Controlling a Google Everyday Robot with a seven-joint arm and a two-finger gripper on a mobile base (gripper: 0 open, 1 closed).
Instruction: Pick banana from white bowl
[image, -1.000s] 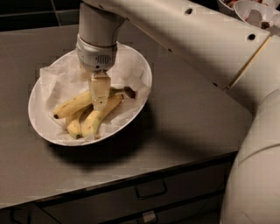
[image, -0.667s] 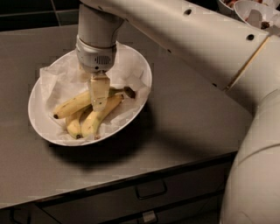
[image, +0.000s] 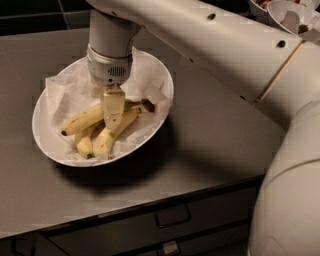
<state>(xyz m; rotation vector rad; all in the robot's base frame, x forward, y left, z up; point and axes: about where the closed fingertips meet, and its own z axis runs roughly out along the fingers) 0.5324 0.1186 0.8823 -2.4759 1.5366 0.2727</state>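
— Grey bench (image: 215, 140) fills most of the frame, with drawer fronts (image: 172, 217) along its lower edge and a dark wall at the top. What's on it?

— One wide white bowl (image: 40, 137) at left of centre, lined with crumpled paper (image: 65, 92). Three bananas lie in it. Two more bowls (image: 292, 15) peek in at the upper right corner.

— Where is the long banana (image: 85, 120)?

— Inside the bowl, lying across it from lower left to upper right, small black end to the left and dark stem tip to the right. A shorter banana (image: 85, 145) and a plumper one (image: 120, 130) lie just below it, touching it.

— And the arm (image: 200, 35)?

— It comes in from the right edge as a thick pale body, runs up and across the top of the frame, then bends so the wrist (image: 110, 65) points straight down over the bowl.

— The claw (image: 114, 112)?

— Down in the bowl at the middle of the long banana, covering part of it. Whether it is open, closed or gripping the fruit, I cannot tell from this angle.
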